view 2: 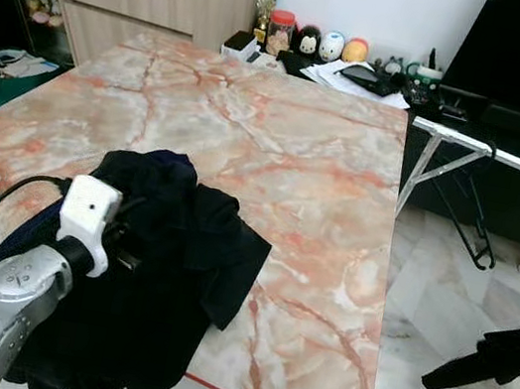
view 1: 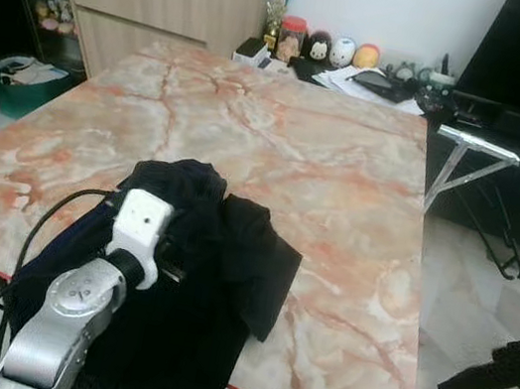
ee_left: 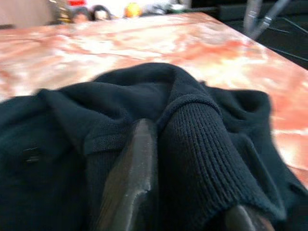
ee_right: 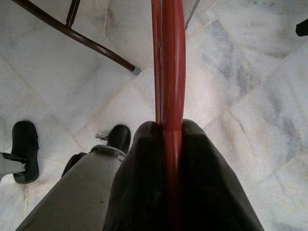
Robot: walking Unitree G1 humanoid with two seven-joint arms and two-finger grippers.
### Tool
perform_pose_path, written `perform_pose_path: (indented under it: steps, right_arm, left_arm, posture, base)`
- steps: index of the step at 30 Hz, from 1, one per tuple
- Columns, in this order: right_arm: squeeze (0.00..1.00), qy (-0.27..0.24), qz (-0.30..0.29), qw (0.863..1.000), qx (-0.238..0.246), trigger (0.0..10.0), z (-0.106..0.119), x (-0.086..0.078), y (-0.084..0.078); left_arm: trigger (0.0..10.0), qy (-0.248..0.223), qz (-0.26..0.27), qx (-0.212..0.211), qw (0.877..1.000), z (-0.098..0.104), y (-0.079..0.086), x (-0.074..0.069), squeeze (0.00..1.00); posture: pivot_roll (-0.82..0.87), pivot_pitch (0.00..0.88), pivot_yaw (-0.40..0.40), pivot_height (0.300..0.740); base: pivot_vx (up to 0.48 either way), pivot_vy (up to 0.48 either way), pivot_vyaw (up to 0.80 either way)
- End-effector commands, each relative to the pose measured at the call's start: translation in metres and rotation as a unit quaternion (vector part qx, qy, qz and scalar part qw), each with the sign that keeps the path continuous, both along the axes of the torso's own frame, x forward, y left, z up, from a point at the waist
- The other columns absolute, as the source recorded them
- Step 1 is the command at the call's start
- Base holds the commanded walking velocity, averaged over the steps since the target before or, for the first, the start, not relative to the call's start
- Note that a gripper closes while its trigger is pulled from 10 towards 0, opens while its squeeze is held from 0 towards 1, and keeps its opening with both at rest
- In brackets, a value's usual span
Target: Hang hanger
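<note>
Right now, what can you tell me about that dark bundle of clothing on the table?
The dark garment is black or deep navy knit fabric with ribbed edges, crumpled in a heap at the near edge of the marble-patterned table, part of it drooping over the red rim. The left gripper is pushed into it, a ribbed fold lying between its fingers. A flat flap spreads out on the tabletop towards the robot's right. Whether a hanger sits inside cannot be told.
</note>
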State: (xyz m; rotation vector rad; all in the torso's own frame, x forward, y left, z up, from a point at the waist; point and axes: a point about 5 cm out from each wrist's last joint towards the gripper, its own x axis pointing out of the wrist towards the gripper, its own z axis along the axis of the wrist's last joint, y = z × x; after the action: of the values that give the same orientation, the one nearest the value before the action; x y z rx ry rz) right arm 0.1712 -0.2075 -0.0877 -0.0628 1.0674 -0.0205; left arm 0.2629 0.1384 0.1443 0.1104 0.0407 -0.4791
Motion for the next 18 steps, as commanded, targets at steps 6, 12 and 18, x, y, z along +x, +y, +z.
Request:
perform_pose_path:
  steps: [6,12,18]
  right_arm:
    - [0.0,-0.002,0.006,1.0,-0.004,10.0,0.001,0.001,-0.001]
    - [0.0,-0.003,0.004,1.0,-0.003,10.0,0.001,0.001,-0.001]
    - [0.0,-0.004,0.003,1.0,-0.004,10.0,0.002,0.003,-0.003]
  left_arm:
    - [10.0,0.026,-0.043,0.02,0.999,-0.003,-0.001,-0.01,1.0]
    - [10.0,0.033,-0.069,0.031,0.997,0.0,0.005,-0.014,1.0]
    - [10.0,0.043,-0.075,0.03,0.996,0.001,0.015,-0.025,1.0]
  posture:
    - [0.12,0.0,-0.025,0.74]
    - [0.12,0.0,-0.03,0.74]
    - [0.14,0.0,-0.044,0.74]
  base:
    - [0.0,0.0,0.0]
    - [0.0,0.0,0.0]
    - [0.0,0.0,0.0]
